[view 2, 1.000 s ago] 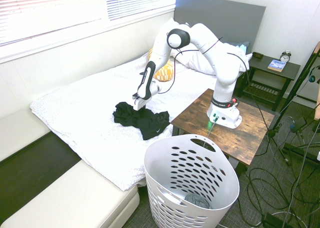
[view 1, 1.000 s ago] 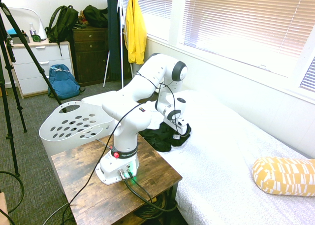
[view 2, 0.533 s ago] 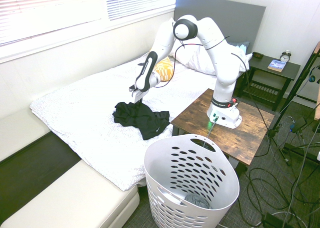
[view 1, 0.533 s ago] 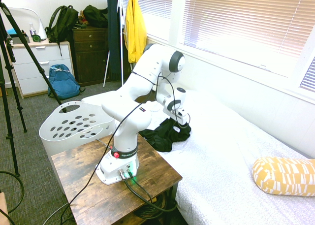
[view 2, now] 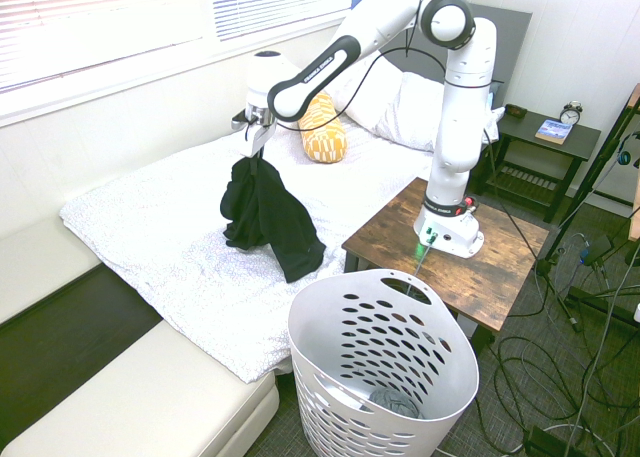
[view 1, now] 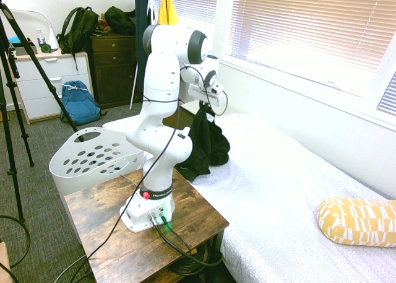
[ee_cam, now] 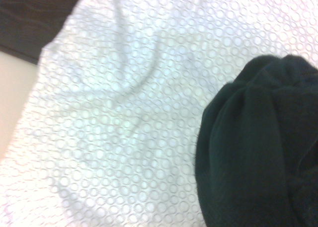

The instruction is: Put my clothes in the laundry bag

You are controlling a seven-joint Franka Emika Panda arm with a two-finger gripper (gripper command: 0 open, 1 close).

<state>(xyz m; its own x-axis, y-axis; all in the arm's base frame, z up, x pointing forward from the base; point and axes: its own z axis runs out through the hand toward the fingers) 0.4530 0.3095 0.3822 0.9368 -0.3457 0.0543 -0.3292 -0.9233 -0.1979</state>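
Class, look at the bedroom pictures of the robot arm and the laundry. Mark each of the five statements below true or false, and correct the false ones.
1. The hand is shut on the black garment. True.
2. The garment lies flat on the bed. False: it hangs from the hand, with its lower end at the white bedspread.
3. The white laundry basket stands on the floor beside the wooden side table. True.
4. The basket is empty. False: a grey item lies at its bottom.
5. The yellow patterned pillow is on the floor. False: it rests on the bed.
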